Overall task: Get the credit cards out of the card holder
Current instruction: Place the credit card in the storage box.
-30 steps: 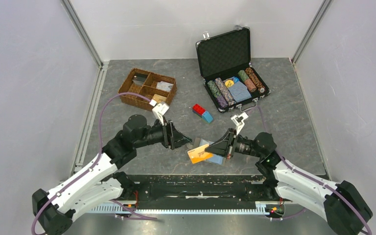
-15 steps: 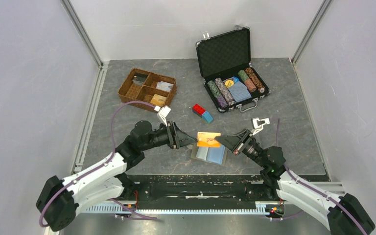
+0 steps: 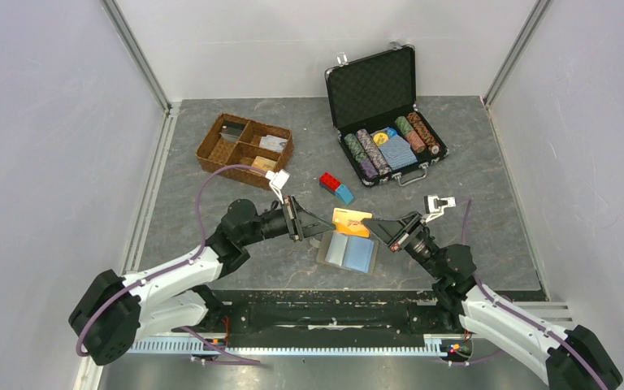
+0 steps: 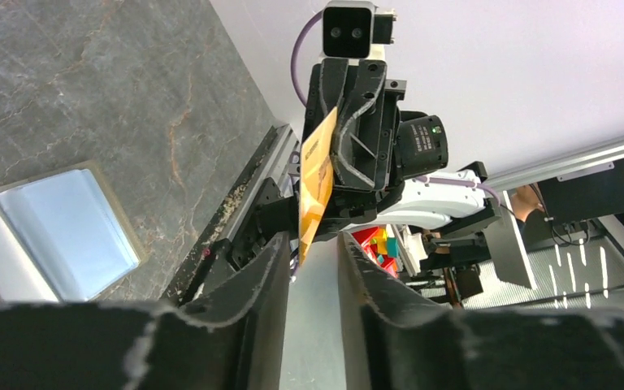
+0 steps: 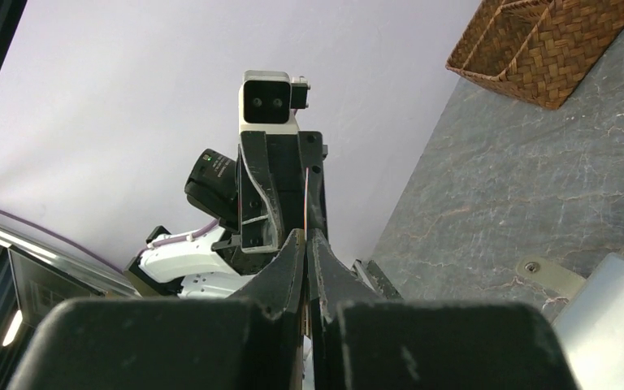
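Both arms are stretched toward the middle of the table (image 3: 471, 187), tips facing each other. The right gripper (image 3: 373, 226) is pinched tight on one end of the orange card (image 3: 351, 221), holding it in the air well above the holder (image 3: 327, 246). The left gripper (image 3: 325, 228) sits at the card's other end, jaws partway apart on either side of its edge with a gap showing, so not clamping. The holder lies open on the table under them, blue cards (image 3: 359, 257) in it. Further back are a wicker tray (image 3: 244, 146), an open chip case (image 3: 382, 97) and toy bricks (image 3: 335, 188). It's a grey stone-look top with plain pale walls.
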